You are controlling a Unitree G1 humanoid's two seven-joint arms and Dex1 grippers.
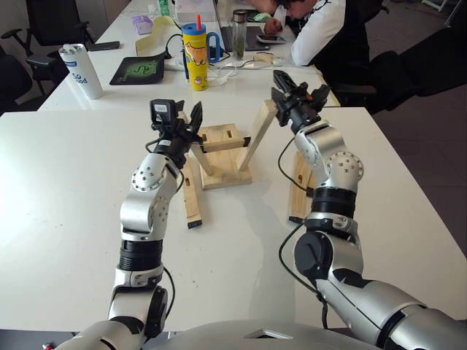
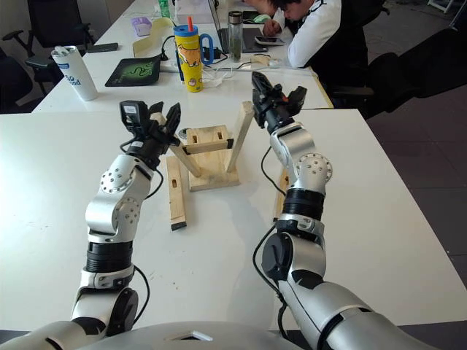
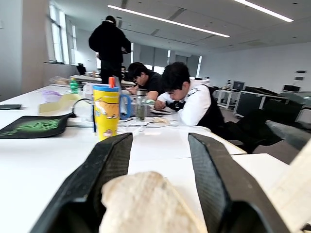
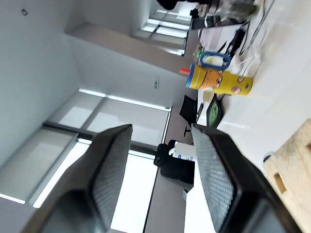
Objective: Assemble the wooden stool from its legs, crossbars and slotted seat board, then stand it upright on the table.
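Mid-desk (image 1: 66,189), seat board (image 1: 226,175) lies flat w/ crossbar (image 1: 222,144) & tilted leg (image 1: 255,138) on it. L hand (image 1: 190,124) part shut, fingers either side of a wood end. R hand (image 1: 299,87) open, empty, just above tilted leg's top. Loose leg (image 1: 193,193) beside board.

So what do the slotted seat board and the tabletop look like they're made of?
Seat board: pale bare wood, seemingly unvarnished, with faint grain and matte, raw cut edges. Tabletop: smooth white surface, probably laminate or painted board, with a slight sheen and no grain. Its core is hidden.
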